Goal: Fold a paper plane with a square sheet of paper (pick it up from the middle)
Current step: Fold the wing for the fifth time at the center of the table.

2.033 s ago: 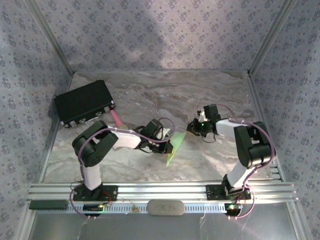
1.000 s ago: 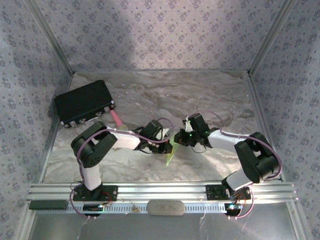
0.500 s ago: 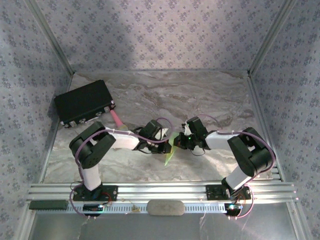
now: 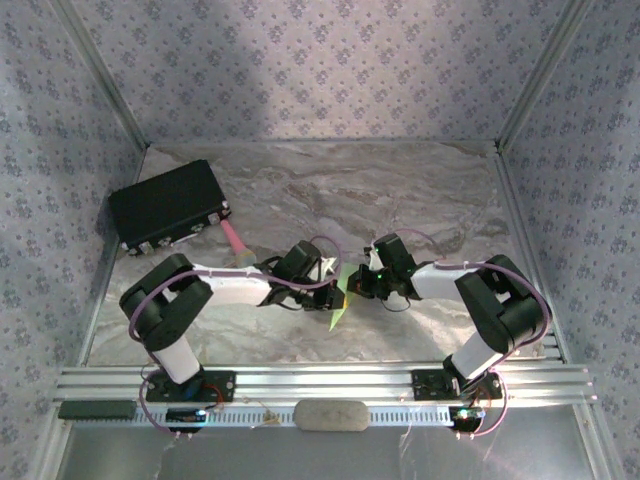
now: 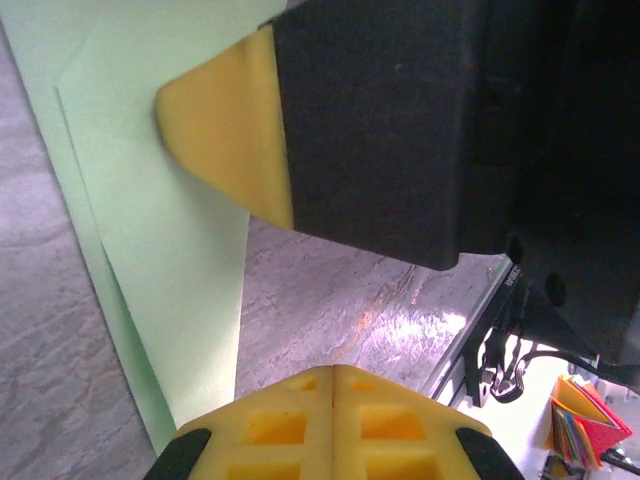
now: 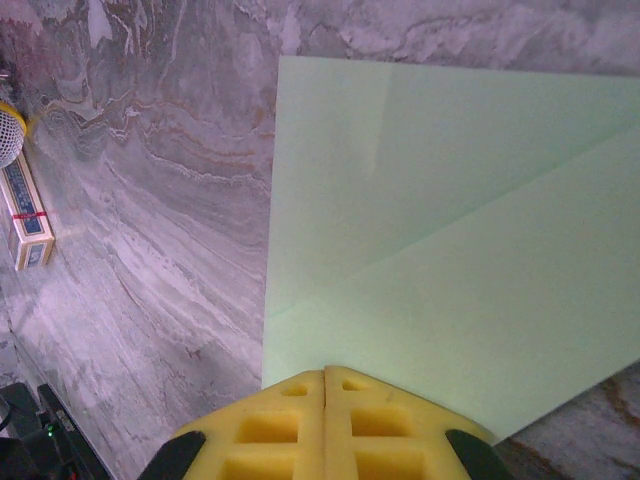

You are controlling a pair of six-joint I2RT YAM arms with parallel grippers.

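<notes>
1. Risk at the left fingers (image 5: pixel 280 425): they are closed with nothing between them, tips at the narrow end of the paper (image 6: pixel 450 220). A sideways drag could skid the thin sheet and spoil the crease.
2. Between both sets of fingers, the partly folded paper lies flat on the table (image 4: pixel 420 190).
3. Right fingers (image 6: pixel 370 430), also closed and empty, sit at its edge, close to the left ones. A bump looks possible.
4. Beyond both sets of fingers the table is open; the black box (image 4: pixel 165 205) stands well left of them.
</notes>
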